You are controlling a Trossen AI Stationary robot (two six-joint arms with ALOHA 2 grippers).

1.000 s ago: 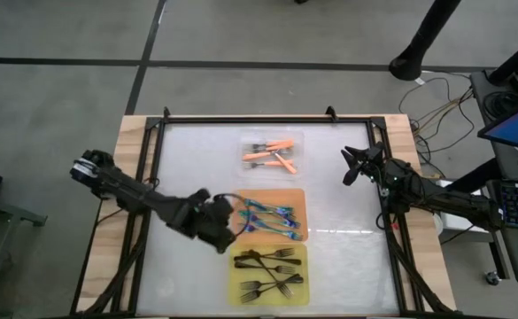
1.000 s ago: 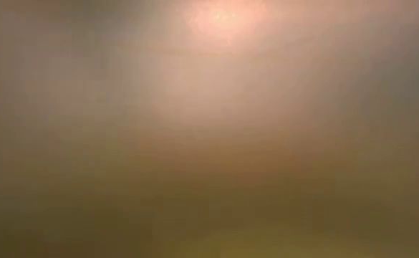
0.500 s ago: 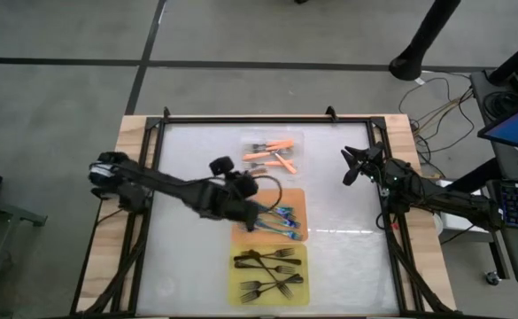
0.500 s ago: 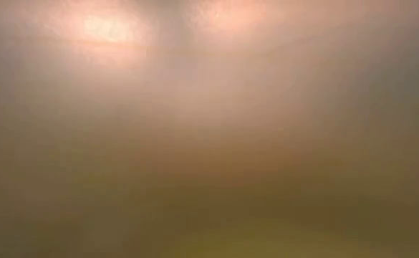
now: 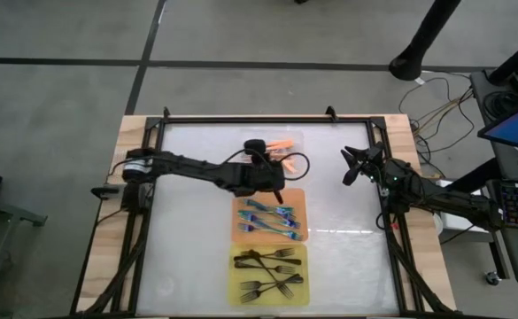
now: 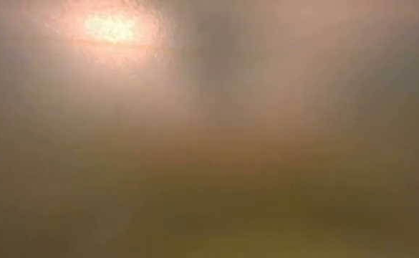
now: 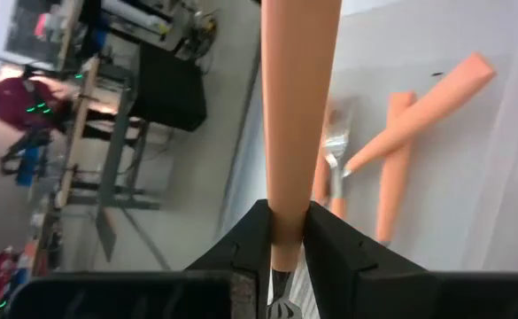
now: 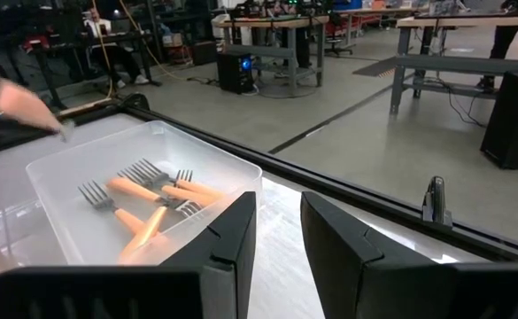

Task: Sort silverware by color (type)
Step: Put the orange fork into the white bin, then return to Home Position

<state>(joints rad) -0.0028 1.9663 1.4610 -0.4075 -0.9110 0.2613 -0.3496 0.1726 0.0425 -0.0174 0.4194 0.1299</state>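
Note:
My left gripper reaches across the table to the near side of the clear tray and is shut on an orange-handled fork. More orange-handled forks lie in that tray. Teal-handled forks lie in the orange tray. Black forks lie in the yellow tray. My right gripper waits open at the table's right edge, touching nothing. The low view shows only blur. My left gripper pinches the fork's orange handle between its two fingers, close to the handle's metal end, which lies back toward the wrist. The handle runs on forward past the fingertips, along the fingers, and leaves the picture. Several orange forks lie in the tray beyond it.
The three trays stand in a row down the table's middle, clear farthest, then orange, then yellow nearest. A black frame runs round the white tabletop. Bare tabletop lies left and right of the trays. In the room beyond, benches and a person show.
My left gripper has swung from the near left corner of the orange tray toward the table's far edge and somewhat to the right, ending at the clear tray. Its wrist has rolled on the way.

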